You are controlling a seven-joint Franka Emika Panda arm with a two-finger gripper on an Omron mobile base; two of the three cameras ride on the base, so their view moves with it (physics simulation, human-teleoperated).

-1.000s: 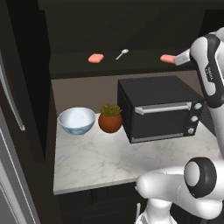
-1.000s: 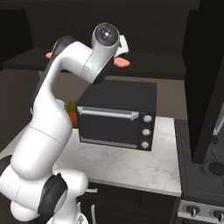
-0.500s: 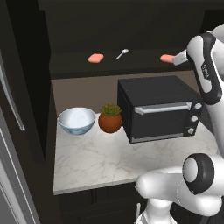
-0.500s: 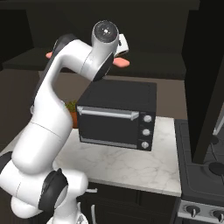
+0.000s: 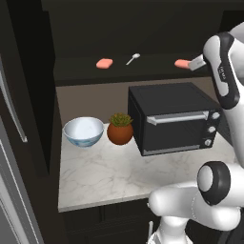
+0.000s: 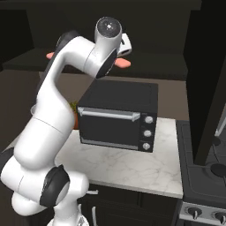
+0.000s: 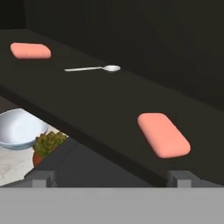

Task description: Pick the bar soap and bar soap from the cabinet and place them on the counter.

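Two salmon-pink bar soaps lie on the dark shelf of the open cabinet (image 5: 143, 72). One bar soap (image 5: 182, 63) sits at the right end, the other bar soap (image 5: 104, 63) further left. My gripper (image 5: 196, 62) hovers just right of the right-hand bar, apart from it. In the hand view the near bar soap (image 7: 163, 134) lies ahead and slightly right of my open gripper (image 7: 112, 178), with nothing between the fingertips (image 7: 180, 177). The far bar soap (image 7: 30, 50) lies at the upper left. The marble counter (image 5: 109, 174) stretches below. The right base view shows one bar soap (image 6: 123, 63) on each side of my arm.
A small silver spoon (image 5: 133, 58) lies on the shelf between the two bars. On the counter stand a black toaster oven (image 5: 174, 119), a potted plant (image 5: 120, 128) and a pale bowl (image 5: 83, 131). An open cabinet door (image 5: 24, 95) hangs at the left.
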